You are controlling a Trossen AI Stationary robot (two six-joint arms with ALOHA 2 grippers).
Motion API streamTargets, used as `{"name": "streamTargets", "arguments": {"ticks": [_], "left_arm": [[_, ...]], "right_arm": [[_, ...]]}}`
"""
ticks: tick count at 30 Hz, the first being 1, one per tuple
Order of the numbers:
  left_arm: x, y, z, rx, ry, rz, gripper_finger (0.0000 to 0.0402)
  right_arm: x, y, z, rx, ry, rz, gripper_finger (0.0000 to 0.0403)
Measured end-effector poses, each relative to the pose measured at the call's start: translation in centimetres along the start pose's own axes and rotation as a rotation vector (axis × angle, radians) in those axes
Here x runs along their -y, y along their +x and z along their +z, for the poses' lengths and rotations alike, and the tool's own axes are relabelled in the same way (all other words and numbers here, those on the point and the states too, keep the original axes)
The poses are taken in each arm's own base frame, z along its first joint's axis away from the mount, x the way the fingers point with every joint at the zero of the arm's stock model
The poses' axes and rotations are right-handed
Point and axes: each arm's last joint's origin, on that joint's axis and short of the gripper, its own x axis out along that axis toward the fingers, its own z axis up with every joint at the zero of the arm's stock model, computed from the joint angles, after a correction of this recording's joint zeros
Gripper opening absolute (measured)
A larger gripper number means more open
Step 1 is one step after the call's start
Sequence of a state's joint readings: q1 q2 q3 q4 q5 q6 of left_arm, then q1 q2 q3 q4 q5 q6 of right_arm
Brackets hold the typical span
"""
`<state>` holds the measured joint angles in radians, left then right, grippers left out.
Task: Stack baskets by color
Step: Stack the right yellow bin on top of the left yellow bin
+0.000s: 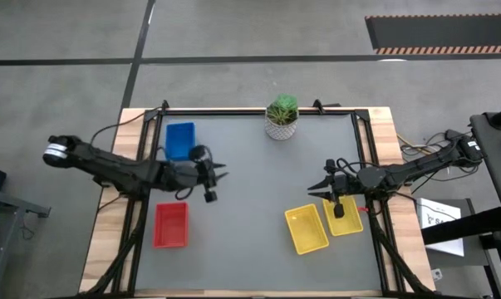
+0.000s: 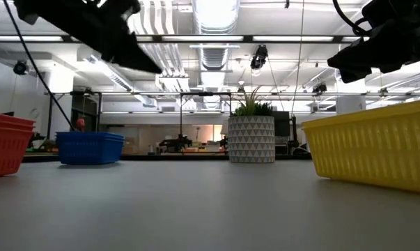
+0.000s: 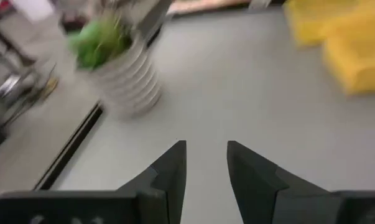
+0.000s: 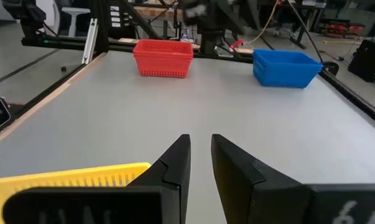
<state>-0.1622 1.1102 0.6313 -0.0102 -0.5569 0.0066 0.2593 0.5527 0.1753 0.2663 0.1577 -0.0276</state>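
Our left hand point(image 1: 214, 178) hung released and empty left of centre, between the blue baskets point(image 1: 180, 139) and red baskets point(image 1: 170, 225). Our right hand point(image 1: 322, 188) hovered empty, fingers slightly parted, by the two yellow baskets point(image 1: 306, 230); we judged nesting them needed a square rim grip.

Open-plan lab or workshop: behind the plant pot point(image 2: 251, 139), exposed ceiling ducts point(image 2: 208, 52), strip lights point(image 2: 297, 38) and distant workbenches point(image 2: 178, 146); grey concrete floor point(image 1: 59, 91) beyond it.

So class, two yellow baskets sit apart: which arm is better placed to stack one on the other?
Probably the right: the right gripper hovers empty beside both yellow baskets, while the left gripper is across the table.
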Motion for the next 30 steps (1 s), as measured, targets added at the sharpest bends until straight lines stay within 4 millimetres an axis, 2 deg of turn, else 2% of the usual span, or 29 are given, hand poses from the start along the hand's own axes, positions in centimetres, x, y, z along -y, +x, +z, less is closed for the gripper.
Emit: {"name": "streamTargets", "arguments": {"ticks": [5, 10, 19, 25, 30], "left_arm": [[2.7, 0.5, 0.7, 0.156, -0.057, -0.072, 0.0099], [4.8, 1.8, 0.9, 0.248, -0.072, -0.101, 0.0099], [6.5, 3.6, 0.0, 0.262, -0.074, -0.114, 0.0099], [6.3, 3.2, 0.9, 0.297, -0.003, -0.1, 0.0099], [6.1, 3.0, 1.5, 0.319, 0.014, -0.094, 0.0099]], "right_arm": [[0.0, 0.2, -0.2, -0.015, 0.004, 0.0, 0.0057], [-0.1, 0.3, -0.3, -0.024, 0.021, 0.0, 0.0057], [-0.4, 0.4, 0.2, 0.017, 0.129, 0.024, 0.0056], [-1.9, 0.1, 2.7, 0.038, 0.23, 0.126, 0.0046], [-3.9, -0.3, 5.3, -0.142, 0.286, 0.213, 0.0032]]}}
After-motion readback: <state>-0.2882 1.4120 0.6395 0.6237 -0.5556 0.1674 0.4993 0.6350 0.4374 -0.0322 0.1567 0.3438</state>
